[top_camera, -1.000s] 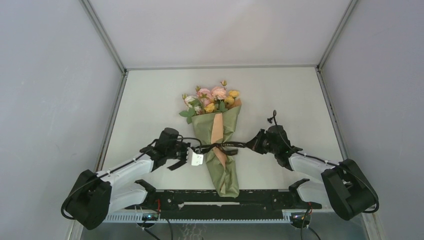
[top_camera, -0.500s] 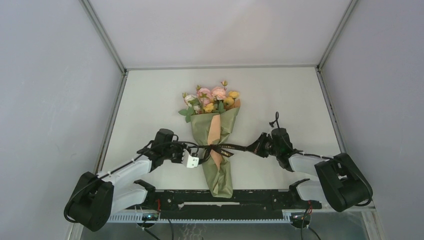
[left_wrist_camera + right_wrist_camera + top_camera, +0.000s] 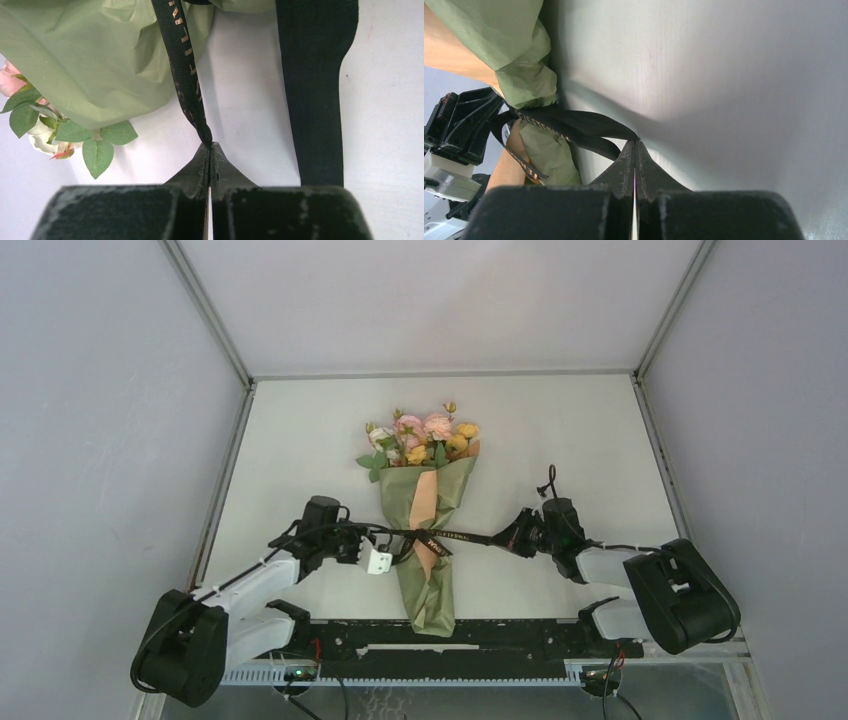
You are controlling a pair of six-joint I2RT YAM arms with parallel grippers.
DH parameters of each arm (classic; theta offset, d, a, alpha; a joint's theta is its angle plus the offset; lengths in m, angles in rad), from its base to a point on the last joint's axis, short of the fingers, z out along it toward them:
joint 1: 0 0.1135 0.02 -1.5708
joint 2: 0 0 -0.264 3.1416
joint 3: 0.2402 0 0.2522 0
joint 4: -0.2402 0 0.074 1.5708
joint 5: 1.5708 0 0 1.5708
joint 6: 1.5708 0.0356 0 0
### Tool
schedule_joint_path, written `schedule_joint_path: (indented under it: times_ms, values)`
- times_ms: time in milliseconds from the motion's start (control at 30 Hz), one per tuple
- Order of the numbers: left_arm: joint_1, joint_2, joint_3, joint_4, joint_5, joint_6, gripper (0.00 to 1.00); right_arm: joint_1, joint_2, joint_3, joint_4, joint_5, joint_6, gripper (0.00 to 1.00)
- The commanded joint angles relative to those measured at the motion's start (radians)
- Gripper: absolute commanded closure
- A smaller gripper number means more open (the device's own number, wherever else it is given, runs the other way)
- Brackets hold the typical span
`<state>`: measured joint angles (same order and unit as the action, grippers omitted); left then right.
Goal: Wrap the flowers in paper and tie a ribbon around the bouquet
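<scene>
Left claw (image 3: 210, 146) pinched tight on one end of the ribbon (image 3: 183, 65), right claw (image 3: 636, 142) clamped on the other. The ribbon runs straight between them, crossing the waist of the bouquet (image 3: 428, 585). It lies on the worktop (image 3: 300, 440) between my arms, blooms pointing away.

matt crinkled paper (image 3: 428, 502), woven black ribbon (image 3: 185, 70), smooth table (image 3: 300, 440).

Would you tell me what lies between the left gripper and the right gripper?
The bouquet lies there, the black ribbon running across it from left gripper to right gripper; top view shows it.
</scene>
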<state>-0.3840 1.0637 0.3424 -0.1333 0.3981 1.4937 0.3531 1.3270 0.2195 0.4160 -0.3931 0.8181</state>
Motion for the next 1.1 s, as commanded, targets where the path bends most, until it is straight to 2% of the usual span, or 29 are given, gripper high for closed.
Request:
schedule_joint_path:
  times_ms: [0, 333, 367, 400, 500, 600, 767, 833, 933, 1067]
  values:
    - [0.045, -0.013, -0.009, -0.058, -0.069, 0.024, 1.00, -0.030, 0.023, -0.026, 0.008, 0.058, -0.002, 1.00]
    - [0.046, -0.038, -0.007, -0.078, -0.038, 0.012, 1.00, -0.003, 0.010, 0.001, -0.043, 0.064, -0.033, 1.00]
    - [0.046, -0.049, 0.000, -0.088, -0.019, -0.004, 1.00, 0.005, -0.006, 0.026, -0.089, 0.060, -0.057, 0.98]
    - [0.045, -0.058, 0.008, -0.094, 0.004, -0.027, 1.00, 0.016, -0.024, 0.069, -0.163, 0.065, -0.095, 0.91]
    - [0.042, -0.084, 0.021, -0.113, 0.069, -0.058, 1.00, 0.094, -0.115, 0.210, -0.358, 0.165, -0.221, 0.78]
    - [0.039, -0.095, 0.013, -0.114, 0.098, -0.062, 1.00, 0.216, -0.200, 0.287, -0.434, 0.283, -0.312, 0.60]
    - [0.037, -0.101, 0.001, -0.106, 0.097, -0.063, 1.00, 0.361, -0.206, 0.329, -0.381, 0.343, -0.356, 0.45]
    - [0.037, -0.106, 0.002, -0.100, 0.095, -0.076, 1.00, 0.414, -0.168, 0.345, -0.337, 0.313, -0.384, 0.45]
    - [0.037, -0.106, 0.003, -0.095, 0.088, -0.087, 1.00, 0.448, -0.084, 0.360, -0.202, 0.126, -0.394, 0.45]
    - [0.036, -0.113, 0.002, -0.092, 0.086, -0.088, 1.00, 0.475, 0.030, 0.429, -0.170, 0.075, -0.387, 0.44]
